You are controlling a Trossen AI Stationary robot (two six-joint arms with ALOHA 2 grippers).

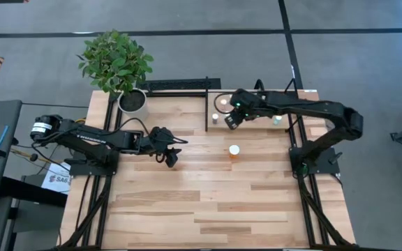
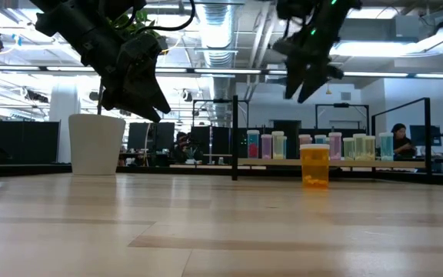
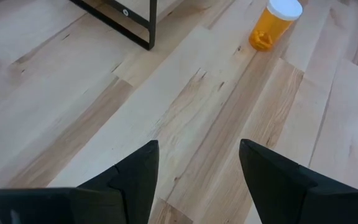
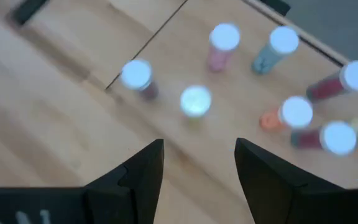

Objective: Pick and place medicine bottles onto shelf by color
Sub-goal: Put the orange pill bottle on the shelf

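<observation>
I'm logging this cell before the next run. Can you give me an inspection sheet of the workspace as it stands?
Surface: plank table, bare at the front.
Job's things: orange bottle upright on the table, off the shelf; small bottles stand on the shelf.
Clutter: potted plant at the back left corner.
Grippers: left gripper over mid-table, jaws open, empty; right gripper above the shelf's edge, jaws apart, empty.
Cables: black cable looping along the left arm.
Surroundings: a person seated in the room behind.

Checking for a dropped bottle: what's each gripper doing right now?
Left gripper: open, empty, above the table.
Right gripper: open, empty, over the shelf.
</observation>
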